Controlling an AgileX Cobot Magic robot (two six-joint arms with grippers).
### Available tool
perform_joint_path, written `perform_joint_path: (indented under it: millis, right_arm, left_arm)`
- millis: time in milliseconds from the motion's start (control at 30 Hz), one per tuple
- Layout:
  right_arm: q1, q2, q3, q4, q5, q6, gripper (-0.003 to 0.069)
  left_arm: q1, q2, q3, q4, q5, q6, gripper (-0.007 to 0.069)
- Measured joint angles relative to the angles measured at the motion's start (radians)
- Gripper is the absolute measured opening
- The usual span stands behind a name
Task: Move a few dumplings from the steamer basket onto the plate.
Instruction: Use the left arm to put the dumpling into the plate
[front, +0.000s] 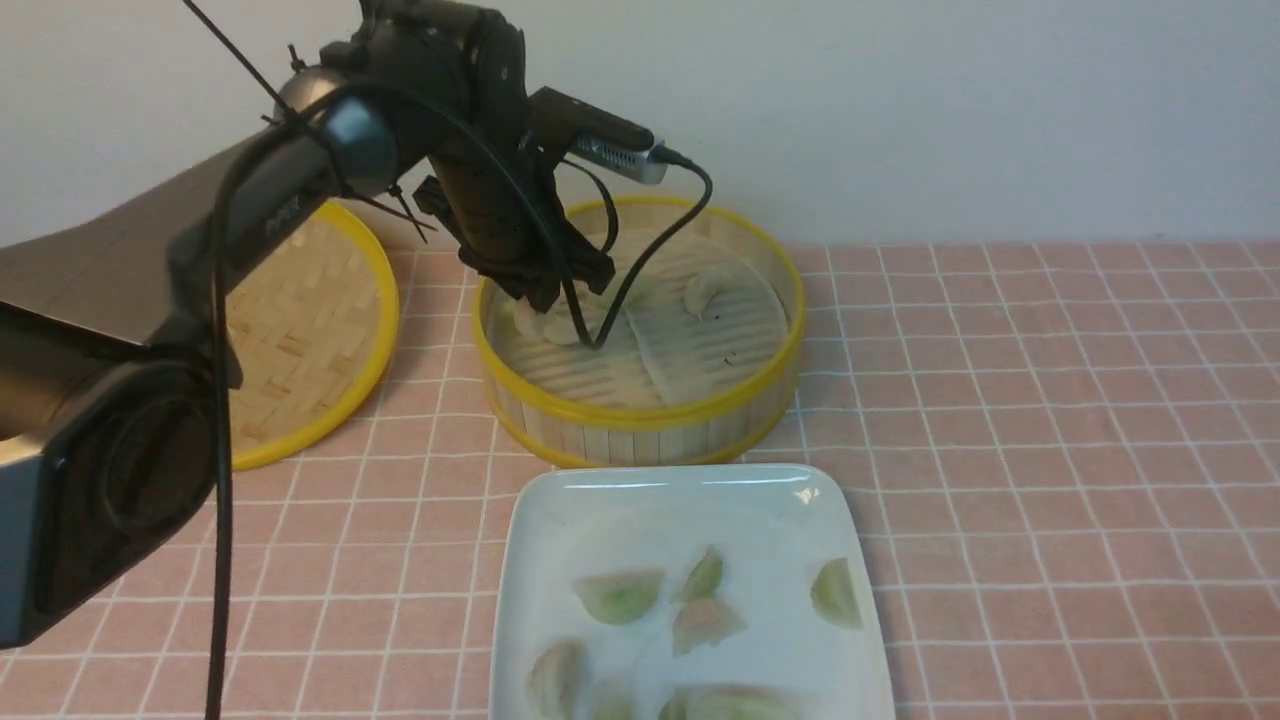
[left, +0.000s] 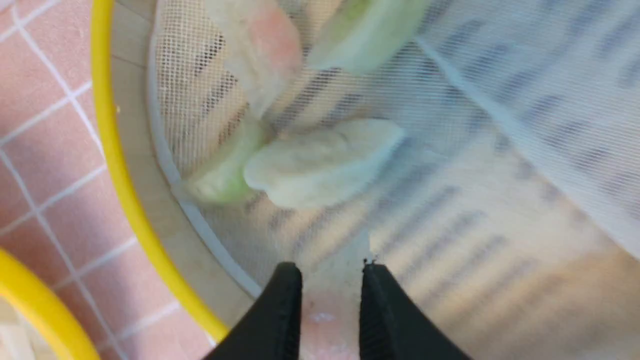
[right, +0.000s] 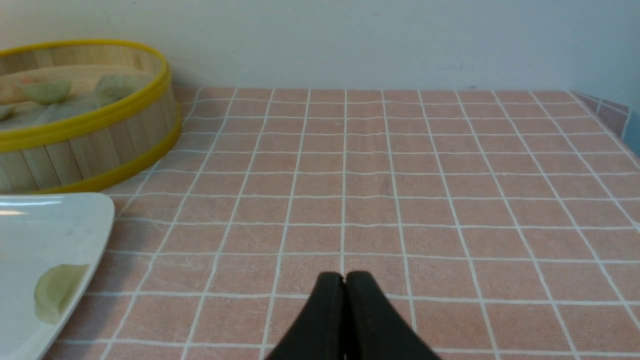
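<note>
The steamer basket (front: 640, 415) stands at the middle back, and the plate (front: 650, 500) lies in front of it with several dumplings (front: 620, 595) on it. My left gripper (front: 545, 295) reaches down into the basket's left side. In the left wrist view it (left: 330, 267) is shut on a pinkish dumpling (left: 325, 310), just above the mesh floor. Ahead of it lie an off-white dumpling (left: 320, 162), a pink one (left: 270, 45) and a green one (left: 370, 30). Another dumpling (front: 705, 290) lies at the basket's back. My right gripper (right: 345, 275) is shut and empty over the tablecloth, right of the plate (right: 50, 220).
The flat woven lid (front: 310, 320) with a yellow rim lies left of the basket. A pink checked tablecloth (front: 1050, 450) covers the table. The left arm's cable (front: 640, 260) hangs into the basket. A wall stands close behind.
</note>
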Motion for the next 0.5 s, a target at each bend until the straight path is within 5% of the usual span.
perform_joint_path:
  millis: [200,500]
  right_arm:
    - [0.000,0.000,0.000,0.000,0.000,0.000,-0.0015]
    - [0.000,0.000,0.000,0.000,0.000,0.000,-0.0015]
  left_arm:
    - [0.000,-0.097,-0.024,-0.125,0.096,0.009,0.0121]
    - [-0.071,-0.255,0.327,-0.262,0.096,0.039,0.0121]
